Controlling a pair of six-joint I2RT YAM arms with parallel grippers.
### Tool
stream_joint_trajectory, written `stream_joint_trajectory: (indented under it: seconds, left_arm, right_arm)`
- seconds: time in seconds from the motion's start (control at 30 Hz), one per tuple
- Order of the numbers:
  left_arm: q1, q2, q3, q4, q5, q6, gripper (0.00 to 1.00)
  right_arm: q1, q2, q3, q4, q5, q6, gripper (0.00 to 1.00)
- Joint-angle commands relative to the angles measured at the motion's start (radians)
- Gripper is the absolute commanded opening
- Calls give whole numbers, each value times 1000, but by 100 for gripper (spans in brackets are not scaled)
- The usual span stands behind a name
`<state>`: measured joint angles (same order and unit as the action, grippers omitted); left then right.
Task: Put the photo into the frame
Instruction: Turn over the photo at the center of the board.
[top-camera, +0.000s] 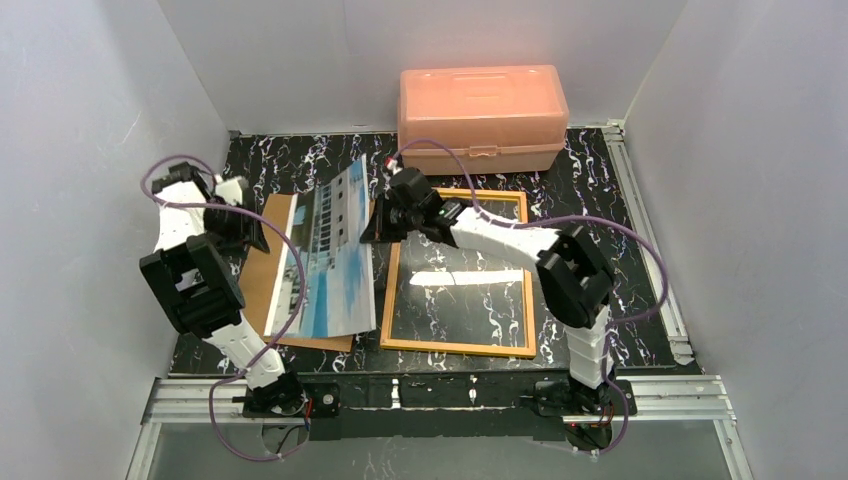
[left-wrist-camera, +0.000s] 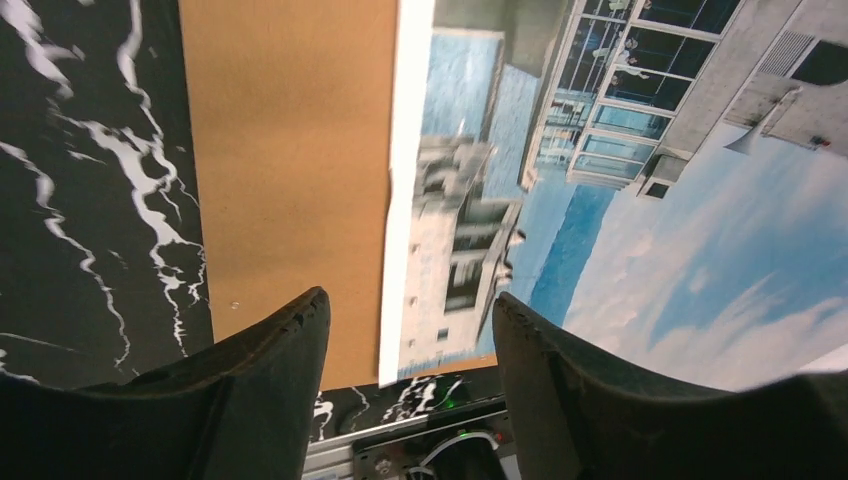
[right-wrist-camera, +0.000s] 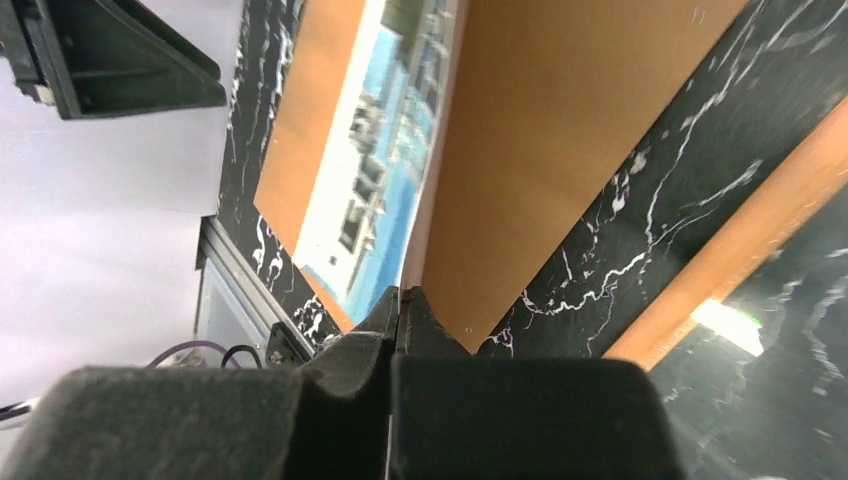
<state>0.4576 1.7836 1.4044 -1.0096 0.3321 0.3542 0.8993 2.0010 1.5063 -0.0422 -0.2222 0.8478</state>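
Marbled table (top-camera: 600, 180): right tool (right-wrist-camera: 402, 300) clamps photo (top-camera: 325, 250) edge, half hiding brown board (top-camera: 262, 270); left tool (left-wrist-camera: 408, 297) apart.

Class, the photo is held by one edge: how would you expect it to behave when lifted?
Probably floppy: the photo bows while the right pincer pinches just one edge. Likely light, since that thin pinch holds it up. Its resting edge may slide on the backing board.

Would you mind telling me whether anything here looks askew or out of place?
The photo is not lying flat: the right gripper is shut on its edge nearest the frame, which stands raised, so the sheet slants up off the brown backing board. The frame beside it lies flat, with no photo in it.
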Motion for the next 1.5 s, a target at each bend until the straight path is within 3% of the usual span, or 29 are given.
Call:
stream_joint_trajectory:
  seconds: [0.0,0.23,0.3,0.33,0.4,0.7,0.97,1.03,1.2,1.47]
  left_arm:
    - [-5,-123,220,-205,199,-31,61]
    - [-4,-147,668,-346,509,-218,77]
    - [-4,-152,729,-368,647,-242,86]
    - [-6,-168,743,-369,739,-250,97]
    - [-21,-209,760,-330,843,-264,98]
    - [-184,-323,760,-297,741,-309,98]
    - [-346,-402,605,-259,428,-229,96]
    - [-366,-421,585,-236,309,-230,91]
    - [-384,-476,504,-147,171,-247,85]
    - [-393,-495,431,-52,134,-361,80]
  right_arm:
    - [20,-157,170,-226,136,-221,1]
    - [84,-226,350,-401,325,-397,1]
    - [101,-238,372,-401,361,-398,1]
    - [107,-240,375,-395,364,-387,1]
    - [118,-247,367,-361,343,-361,1]
    - [225,-216,349,-273,384,-299,1]
    - [270,-112,477,-272,420,-228,1]
    - [271,-96,502,-283,437,-210,1]
    - [271,-83,497,-247,436,-153,1]
    - [271,-91,434,-120,370,-114,1]
